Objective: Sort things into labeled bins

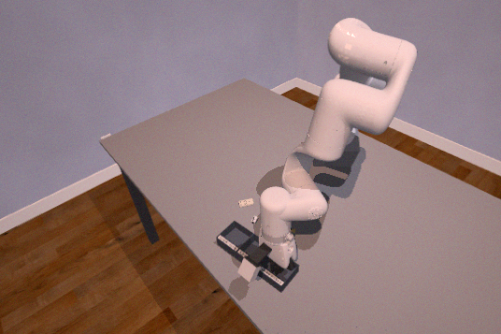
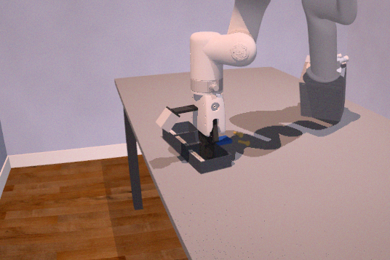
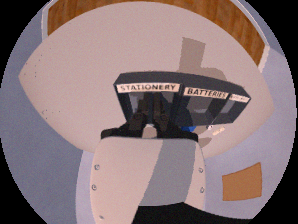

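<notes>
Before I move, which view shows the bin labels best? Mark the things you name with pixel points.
The wrist view: STATIONERY and BATTERIES on the labels (image 1: 274,278) (image 2: 197,156) (image 3: 148,88) read plainly there, though the third is too small to read. The top view shows pale strips with illegible print; the exterior view shows strips at a slant, unreadable.
</notes>
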You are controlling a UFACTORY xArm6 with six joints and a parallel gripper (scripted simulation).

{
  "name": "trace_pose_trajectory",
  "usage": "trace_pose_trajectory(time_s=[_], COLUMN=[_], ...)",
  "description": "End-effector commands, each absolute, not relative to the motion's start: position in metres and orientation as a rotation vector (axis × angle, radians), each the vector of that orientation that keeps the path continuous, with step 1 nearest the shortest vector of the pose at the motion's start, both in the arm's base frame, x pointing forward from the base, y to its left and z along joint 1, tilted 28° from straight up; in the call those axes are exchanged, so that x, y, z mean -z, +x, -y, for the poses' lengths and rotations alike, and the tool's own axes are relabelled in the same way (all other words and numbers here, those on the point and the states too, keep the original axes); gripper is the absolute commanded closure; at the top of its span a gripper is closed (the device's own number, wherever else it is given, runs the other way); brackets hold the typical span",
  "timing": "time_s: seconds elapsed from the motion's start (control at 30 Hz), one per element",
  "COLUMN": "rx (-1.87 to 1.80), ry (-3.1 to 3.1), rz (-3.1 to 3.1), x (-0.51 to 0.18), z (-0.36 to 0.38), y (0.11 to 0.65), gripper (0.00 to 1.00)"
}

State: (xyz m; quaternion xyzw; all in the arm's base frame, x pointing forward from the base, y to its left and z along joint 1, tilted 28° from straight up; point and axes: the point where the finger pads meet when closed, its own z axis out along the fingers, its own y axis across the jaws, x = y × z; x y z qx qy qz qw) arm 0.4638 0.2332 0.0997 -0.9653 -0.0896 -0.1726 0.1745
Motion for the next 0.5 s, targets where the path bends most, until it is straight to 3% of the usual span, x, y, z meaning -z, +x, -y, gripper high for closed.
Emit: trace_pose_trajectory(time_s=[0.0, 0.47], rx=[0.493, 0.494], ry=[-2.734, -2.734], rz=[0.254, 0.254], x=[-0.102, -0.116], z=[-0.233, -0.227], y=[0.464, 0.459], gripper=[0.93, 0.93])
